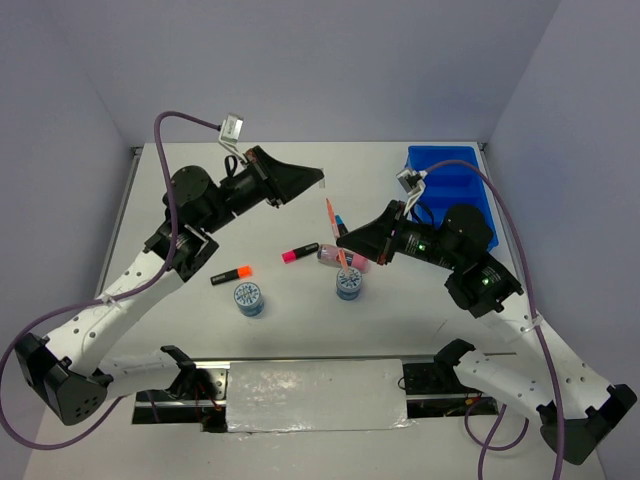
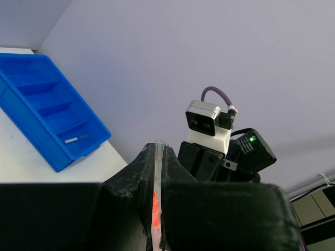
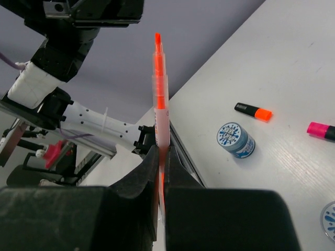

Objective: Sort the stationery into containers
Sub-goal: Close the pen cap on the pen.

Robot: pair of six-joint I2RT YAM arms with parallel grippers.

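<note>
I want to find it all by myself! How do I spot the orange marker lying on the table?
Look at the table's left half, near the left arm. Beside the left round blue-white disc lies a short black highlighter. Its cap is orange, unlike the pink-capped highlighter to its right.

Centre: discs, highlighters, tube crowd it.
Tray side: right arm blocks.
Far middle: bare tabletop, passable.
</note>
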